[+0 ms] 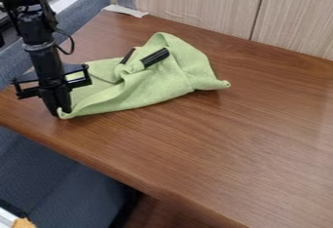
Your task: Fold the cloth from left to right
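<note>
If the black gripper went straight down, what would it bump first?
Probably the green cloth, at its left corner, then the table. The gripper may already touch the cloth; depth is unclear.

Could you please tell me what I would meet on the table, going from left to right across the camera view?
Tool → thin black piece → thick black piece → right tip of the cloth.

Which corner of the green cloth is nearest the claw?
The bottom-left corner, right at the claw; the right-hand corner lies at the cloth's far side from it.
</note>
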Robot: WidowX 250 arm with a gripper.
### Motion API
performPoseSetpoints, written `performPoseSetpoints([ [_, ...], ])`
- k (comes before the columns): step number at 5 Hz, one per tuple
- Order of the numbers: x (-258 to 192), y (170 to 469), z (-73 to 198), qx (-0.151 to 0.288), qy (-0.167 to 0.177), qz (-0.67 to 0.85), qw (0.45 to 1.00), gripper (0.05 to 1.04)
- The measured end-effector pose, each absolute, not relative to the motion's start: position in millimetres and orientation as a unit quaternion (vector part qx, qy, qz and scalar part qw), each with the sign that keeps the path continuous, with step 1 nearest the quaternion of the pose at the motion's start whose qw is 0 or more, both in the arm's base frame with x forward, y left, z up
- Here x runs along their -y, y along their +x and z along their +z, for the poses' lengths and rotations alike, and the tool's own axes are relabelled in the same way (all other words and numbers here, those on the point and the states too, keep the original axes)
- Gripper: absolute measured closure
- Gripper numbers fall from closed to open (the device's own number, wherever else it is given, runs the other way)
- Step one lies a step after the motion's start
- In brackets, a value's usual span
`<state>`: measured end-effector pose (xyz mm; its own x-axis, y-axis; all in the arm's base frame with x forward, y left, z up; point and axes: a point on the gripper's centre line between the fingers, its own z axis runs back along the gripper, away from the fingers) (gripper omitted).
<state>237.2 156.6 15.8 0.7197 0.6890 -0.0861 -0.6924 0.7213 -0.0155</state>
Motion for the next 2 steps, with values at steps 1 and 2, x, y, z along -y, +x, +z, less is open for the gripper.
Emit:
performPoseSetpoints([
  [1,-155,240,27,-0.025,-0.03,0.373,0.927,0.997],
  [2,-145,255,50,0.002,-0.045,0.361,0.931,0.997],
])
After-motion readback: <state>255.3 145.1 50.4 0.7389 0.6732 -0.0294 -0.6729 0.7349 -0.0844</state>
